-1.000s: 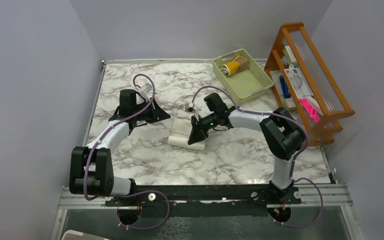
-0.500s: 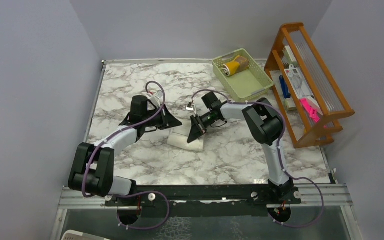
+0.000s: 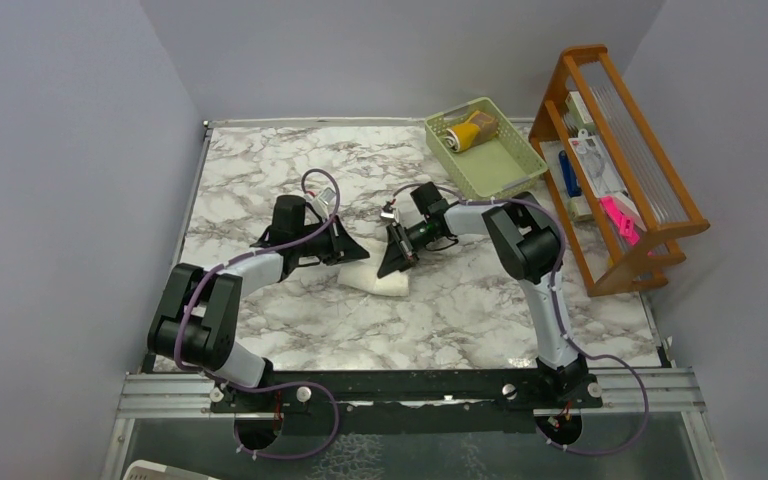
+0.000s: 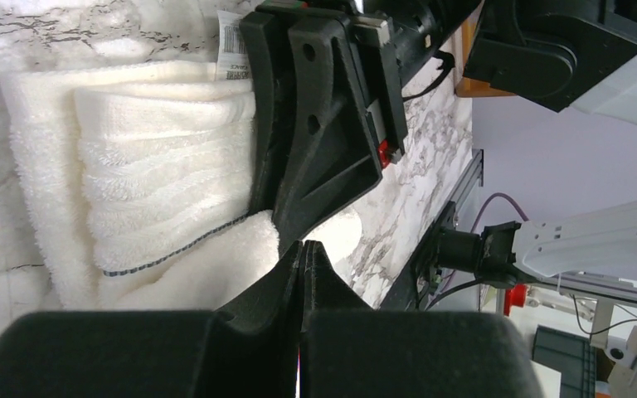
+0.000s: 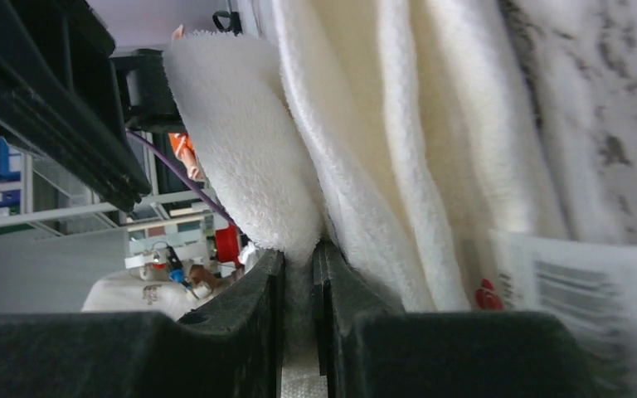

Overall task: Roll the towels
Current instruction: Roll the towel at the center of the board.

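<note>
On the table [image 3: 290,320], between the two arms, lies the cream towel [image 3: 384,284], a fold of it pinched in the narrow jaws of the right gripper [image 5: 299,264], while the left gripper [image 4: 303,255], jaws pressed together on nothing, points at its left side.

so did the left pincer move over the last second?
Yes: the left pincer slid right, away from the table left edge, up to the cream towel.

Top view: even, diffuse overhead light, sharp img, faint soft shadows on table [image 3: 460,310]. Wrist views: cream towel [image 4: 158,166] bright, near blown-out in spots; close fingers [image 5: 240,332] dark & blurred, bkgd out of focus.
</note>
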Motion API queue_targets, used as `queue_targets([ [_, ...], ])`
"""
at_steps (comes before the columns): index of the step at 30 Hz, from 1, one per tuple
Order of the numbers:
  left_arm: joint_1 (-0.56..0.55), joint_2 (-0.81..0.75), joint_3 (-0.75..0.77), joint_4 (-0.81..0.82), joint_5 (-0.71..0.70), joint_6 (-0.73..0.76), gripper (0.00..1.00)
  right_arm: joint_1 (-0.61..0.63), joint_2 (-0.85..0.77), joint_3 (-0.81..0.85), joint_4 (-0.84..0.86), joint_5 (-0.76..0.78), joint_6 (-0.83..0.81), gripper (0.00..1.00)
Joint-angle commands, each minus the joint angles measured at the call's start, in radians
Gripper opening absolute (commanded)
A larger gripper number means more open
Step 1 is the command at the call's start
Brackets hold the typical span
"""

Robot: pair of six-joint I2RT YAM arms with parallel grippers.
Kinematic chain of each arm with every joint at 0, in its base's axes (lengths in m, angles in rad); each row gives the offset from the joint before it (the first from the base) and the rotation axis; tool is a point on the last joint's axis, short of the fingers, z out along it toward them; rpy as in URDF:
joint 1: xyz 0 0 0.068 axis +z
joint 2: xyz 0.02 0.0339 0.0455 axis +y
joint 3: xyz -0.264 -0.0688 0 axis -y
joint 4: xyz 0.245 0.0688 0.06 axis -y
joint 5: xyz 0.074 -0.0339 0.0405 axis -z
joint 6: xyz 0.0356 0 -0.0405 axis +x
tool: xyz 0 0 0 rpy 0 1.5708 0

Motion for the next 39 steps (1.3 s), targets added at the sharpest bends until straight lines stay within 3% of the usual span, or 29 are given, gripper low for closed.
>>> queue_targets([
  [1,-0.006,-0.001,-0.007,0.038,0.014,-0.006,0.00,-0.023,0.077,0.011,0.019,0.102,0.062,0.15],
  [11,-0.016,-0.007,-0.033,-0.032,-0.039,0.002,0.00,-0.044,0.074,0.003,0.005,0.147,0.083,0.15],
  [23,-0.018,0.178,-0.049,0.047,-0.207,0.004,0.00,-0.043,0.010,-0.003,-0.038,0.240,-0.014,0.16],
  [26,-0.022,0.193,-0.059,0.050,-0.216,0.017,0.00,-0.043,-0.041,-0.023,0.009,0.267,-0.023,0.28],
  [27,-0.025,0.206,-0.066,0.051,-0.220,0.021,0.00,-0.043,-0.052,-0.020,0.015,0.271,-0.027,0.45],
  [28,-0.027,0.221,-0.071,0.050,-0.223,0.026,0.00,-0.043,-0.062,-0.019,0.024,0.274,-0.029,0.68],
  [29,-0.031,0.228,-0.077,0.050,-0.227,0.030,0.00,-0.043,-0.073,-0.017,0.035,0.282,-0.031,0.76],
  [34,-0.052,0.258,-0.091,0.053,-0.247,0.044,0.00,-0.043,-0.188,-0.036,0.125,0.404,-0.057,0.78],
  [39,-0.054,0.283,-0.092,0.057,-0.250,0.042,0.00,-0.032,-0.442,-0.200,0.410,0.600,-0.124,0.82],
])
